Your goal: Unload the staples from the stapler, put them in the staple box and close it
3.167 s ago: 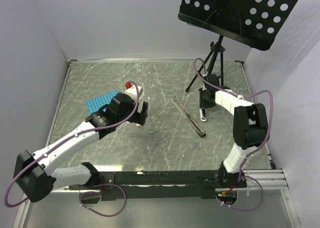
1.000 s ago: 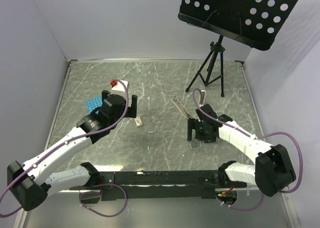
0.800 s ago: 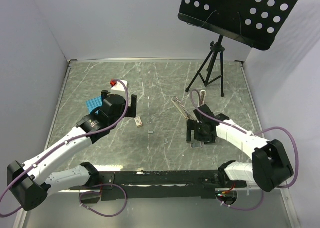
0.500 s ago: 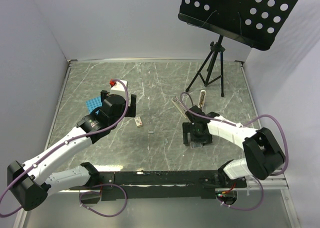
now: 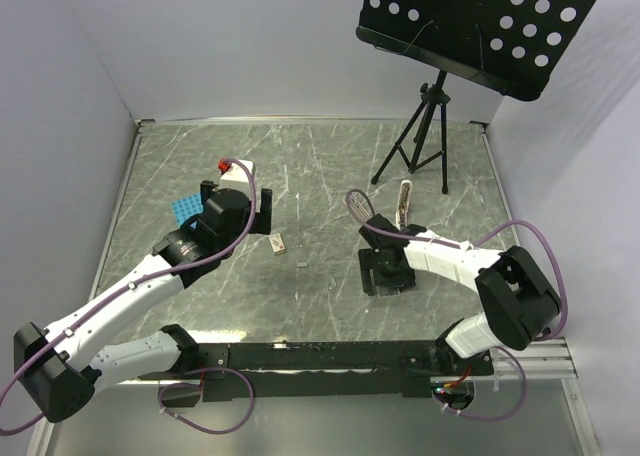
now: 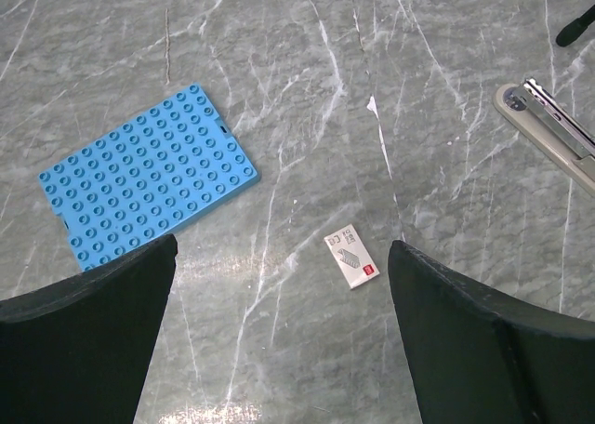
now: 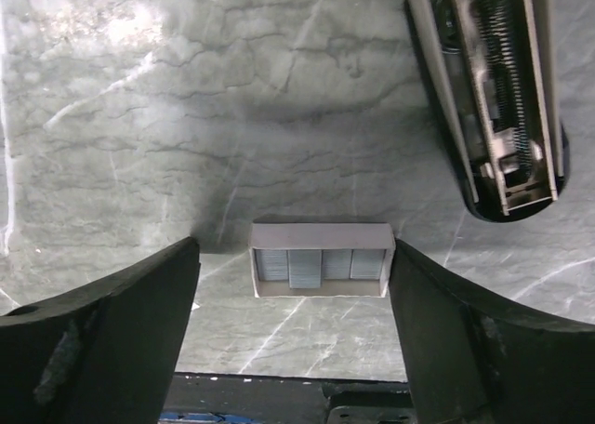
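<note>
The stapler (image 7: 493, 89) lies opened on the marble table, its spring and silvery rail showing at the top right of the right wrist view; its beige end (image 6: 548, 126) also shows in the left wrist view. From above, my right arm hides most of it. My right gripper (image 7: 294, 247) (image 5: 385, 279) is open and low over the table. A small open tray of staples (image 7: 321, 259) lies between its fingers, with a clear gap on the left side. My left gripper (image 6: 284, 247) (image 5: 238, 196) hangs open above the table, holding nothing.
A small white box with a red mark (image 6: 351, 257) (image 5: 280, 243) lies under the left gripper. The blue studded plate (image 6: 144, 173) (image 5: 187, 206) sits to its left. A short white bar (image 5: 404, 202) lies behind the right arm, near a black tripod (image 5: 420, 141) with a perforated stand.
My right gripper has swung left and nearer, from the back of the table down over the staple tray, and its jaws have opened wide. The left arm has stayed still over the last second.
</note>
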You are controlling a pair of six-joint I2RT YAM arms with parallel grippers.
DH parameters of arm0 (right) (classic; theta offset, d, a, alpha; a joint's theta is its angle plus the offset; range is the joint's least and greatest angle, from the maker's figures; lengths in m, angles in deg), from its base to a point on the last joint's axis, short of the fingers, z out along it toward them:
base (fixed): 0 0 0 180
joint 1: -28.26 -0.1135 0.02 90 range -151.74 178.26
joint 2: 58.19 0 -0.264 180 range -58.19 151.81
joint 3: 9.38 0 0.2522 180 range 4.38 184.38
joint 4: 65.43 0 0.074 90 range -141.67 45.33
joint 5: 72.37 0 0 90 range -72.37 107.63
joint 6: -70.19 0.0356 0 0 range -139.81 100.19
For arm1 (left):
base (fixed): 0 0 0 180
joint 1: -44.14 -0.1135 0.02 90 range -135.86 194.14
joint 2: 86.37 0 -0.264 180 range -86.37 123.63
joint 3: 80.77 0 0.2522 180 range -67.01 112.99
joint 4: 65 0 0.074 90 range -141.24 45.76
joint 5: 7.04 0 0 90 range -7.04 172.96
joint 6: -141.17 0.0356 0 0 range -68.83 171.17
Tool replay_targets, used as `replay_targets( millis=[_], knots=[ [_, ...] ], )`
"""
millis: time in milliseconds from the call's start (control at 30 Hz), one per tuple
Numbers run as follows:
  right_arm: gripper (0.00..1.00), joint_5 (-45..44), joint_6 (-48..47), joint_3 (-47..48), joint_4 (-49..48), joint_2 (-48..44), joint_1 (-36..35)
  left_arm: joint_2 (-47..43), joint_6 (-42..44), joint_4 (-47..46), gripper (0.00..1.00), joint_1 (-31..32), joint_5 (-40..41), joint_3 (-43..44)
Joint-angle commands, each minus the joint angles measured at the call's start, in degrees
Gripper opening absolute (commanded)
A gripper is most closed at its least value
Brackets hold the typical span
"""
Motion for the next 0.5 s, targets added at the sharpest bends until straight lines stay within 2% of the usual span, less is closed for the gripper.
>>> replay_targets(
  millis=[0, 167, 467],
  knots=[
    [0.84, 2.19, 1.72, -0.71, -1.56, -0.69, -2.05, -1.04, -0.49, -0.95, 0.99, 0.23, 0.88, -0.15],
    [0.78, 2.72, 4.44, 0.26, -1.65, -1.31, -4.15, -0.87, -0.49, -0.87, 0.99, 0.23, 1.06, -0.07],
    [0.75, 2.98, 9.37, 2.98, -2.44, -0.78, -9.34, -0.43, -0.67, -0.69, 0.99, 0.23, 1.49, -0.07]
  ],
)
